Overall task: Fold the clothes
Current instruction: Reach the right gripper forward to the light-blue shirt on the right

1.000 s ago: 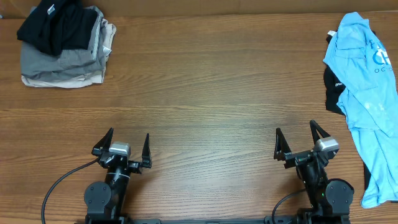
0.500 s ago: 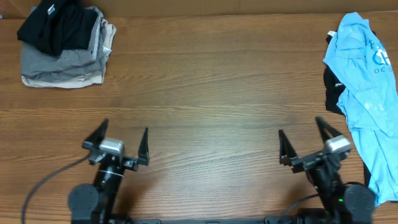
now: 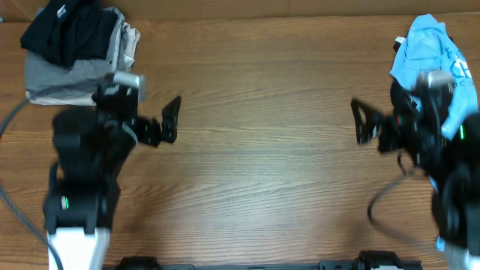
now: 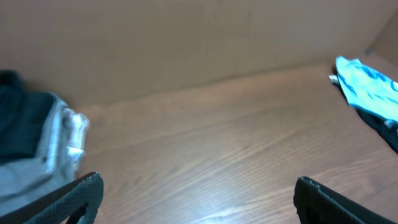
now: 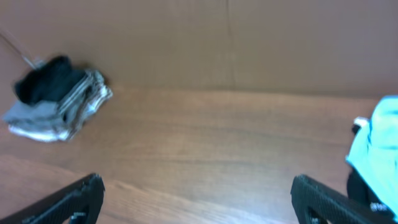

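- A pile of folded garments (image 3: 75,56) lies at the far left corner of the table (image 3: 255,112).
- The T-shirt (image 3: 424,49) lies along the right edge, on top of another garment (image 4: 380,123).
- The left gripper (image 3: 139,112) hangs just in front of the pile, and the right gripper (image 3: 401,112) hangs beside the T-shirt.

Light-blue T-shirt (image 3: 421,46), crumpled, not folded, with dark-blue letters, lying at the far right. Black garment (image 4: 385,127) peeking out from under it. Well apart, at the back left, folded pile (image 3: 67,75): black on top, grey and cream below.
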Motion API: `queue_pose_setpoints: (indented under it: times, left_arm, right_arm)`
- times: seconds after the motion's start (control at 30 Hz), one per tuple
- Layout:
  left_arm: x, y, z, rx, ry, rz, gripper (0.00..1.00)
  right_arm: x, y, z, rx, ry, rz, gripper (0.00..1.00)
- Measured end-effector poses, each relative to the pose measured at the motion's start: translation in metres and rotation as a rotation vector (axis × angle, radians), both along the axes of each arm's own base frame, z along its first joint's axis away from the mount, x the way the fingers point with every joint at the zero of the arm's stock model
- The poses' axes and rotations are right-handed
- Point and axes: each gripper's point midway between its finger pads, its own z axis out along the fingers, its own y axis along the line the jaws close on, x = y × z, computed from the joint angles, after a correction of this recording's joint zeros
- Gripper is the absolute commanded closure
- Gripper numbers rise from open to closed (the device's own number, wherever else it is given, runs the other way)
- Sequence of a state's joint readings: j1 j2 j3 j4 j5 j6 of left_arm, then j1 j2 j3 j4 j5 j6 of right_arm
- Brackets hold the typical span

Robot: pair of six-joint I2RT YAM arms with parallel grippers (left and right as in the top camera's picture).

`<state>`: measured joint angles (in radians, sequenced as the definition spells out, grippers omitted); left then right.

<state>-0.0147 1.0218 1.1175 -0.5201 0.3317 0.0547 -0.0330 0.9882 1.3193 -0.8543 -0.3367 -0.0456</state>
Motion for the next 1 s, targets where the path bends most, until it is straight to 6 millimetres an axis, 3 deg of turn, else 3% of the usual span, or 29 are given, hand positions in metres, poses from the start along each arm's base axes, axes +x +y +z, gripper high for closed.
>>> queue_pose_setpoints:
  times: [0.13,0.3,0.47,0.67,0.77,0.83,1.0]
  left_arm:
    - [0.026,-0.005,-0.013,0.020,0.164,-0.046,0.00]
    - [0.062,-0.008,-0.042,0.036,0.269,-0.072,0.00]
    - [0.085,-0.009,-0.096,0.036,0.400,-0.086,0.00]
    - [0.104,-0.010,-0.153,0.033,0.517,-0.088,0.00]
    - [0.107,-0.010,-0.162,0.032,0.533,-0.089,0.00]
    - [0.108,-0.011,-0.161,0.034,0.529,-0.092,0.00]
    - [0.108,-0.021,-0.159,0.040,0.515,-0.112,0.01]
  right_arm:
    - [0.053,-0.002,-0.012,0.001,0.106,0.001,0.00]
    - [0.125,-0.011,-0.046,-0.018,0.130,-0.034,0.00]
    - [0.176,-0.058,-0.084,-0.053,0.150,-0.232,0.00]
    - [0.197,-0.148,-0.141,-0.046,0.243,-0.480,0.00]
    - [0.197,-0.188,-0.181,-0.049,0.321,-0.558,0.03]
    - [0.199,-0.205,-0.210,-0.075,0.368,-0.569,0.03]
    - [0.212,-0.213,-0.263,-0.152,0.423,-0.552,0.04]
